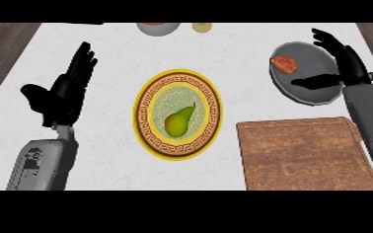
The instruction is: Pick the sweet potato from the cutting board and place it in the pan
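Already I see the sweet potato [284, 64] in the pan [310, 96], long axis slanting left-right; right hand [342, 61] beside, fingers apart; left hand [62, 91] spread. Cutting board [302, 153], pear plate [178, 113] nearby.

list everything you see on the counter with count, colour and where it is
sweet potato: one, reddish-orange, lying in the pan at its left side
pan: one, grey, round, far right of the counter, beyond the cutting board
cutting board: one, brown wood, near right, nothing on it
plate: one, yellow rim with patterned band, centre of the counter
pear: one, green-yellow, lying on the plate
bowl: one, pale, far edge, cut off by the view
small pale object: one, yellowish, far edge beside the bowl, too cut off to name
left robot hand: black, open, resting at the left
right robot hand: black, open, over the pan's right rim
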Robot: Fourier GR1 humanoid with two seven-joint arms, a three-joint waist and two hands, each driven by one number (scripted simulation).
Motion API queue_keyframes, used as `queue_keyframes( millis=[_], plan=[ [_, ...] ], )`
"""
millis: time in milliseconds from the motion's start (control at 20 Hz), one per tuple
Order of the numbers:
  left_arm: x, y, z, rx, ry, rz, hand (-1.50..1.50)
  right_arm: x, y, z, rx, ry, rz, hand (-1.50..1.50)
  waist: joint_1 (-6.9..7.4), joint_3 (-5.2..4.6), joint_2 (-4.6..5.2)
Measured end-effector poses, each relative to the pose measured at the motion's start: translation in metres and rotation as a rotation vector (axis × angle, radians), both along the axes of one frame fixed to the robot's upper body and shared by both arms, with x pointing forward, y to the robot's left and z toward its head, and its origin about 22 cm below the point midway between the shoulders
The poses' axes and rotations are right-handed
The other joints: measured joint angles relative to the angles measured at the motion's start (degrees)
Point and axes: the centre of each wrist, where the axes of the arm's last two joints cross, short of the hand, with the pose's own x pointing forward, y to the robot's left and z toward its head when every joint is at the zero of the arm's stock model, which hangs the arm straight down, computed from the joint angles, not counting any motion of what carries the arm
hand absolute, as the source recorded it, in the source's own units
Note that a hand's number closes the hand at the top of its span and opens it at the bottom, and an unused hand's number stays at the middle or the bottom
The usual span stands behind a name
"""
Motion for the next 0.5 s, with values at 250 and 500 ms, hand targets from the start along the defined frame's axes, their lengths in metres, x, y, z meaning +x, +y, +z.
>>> queue_keyframes(
  millis=[250,500],
  plan=[
    [-0.003,0.006,-0.002,0.005,0.004,0.019,0.0,-0.019,-0.037,-0.002,0.182,-0.039,0.015,-1.5,-1.12,-0.06,-0.46],
    [-0.01,0.016,-0.009,0.003,0.018,0.041,0.0,-0.052,-0.084,-0.004,0.296,-0.017,0.083,-1.5,-2.42,-0.16,-1.05]
  ],
)
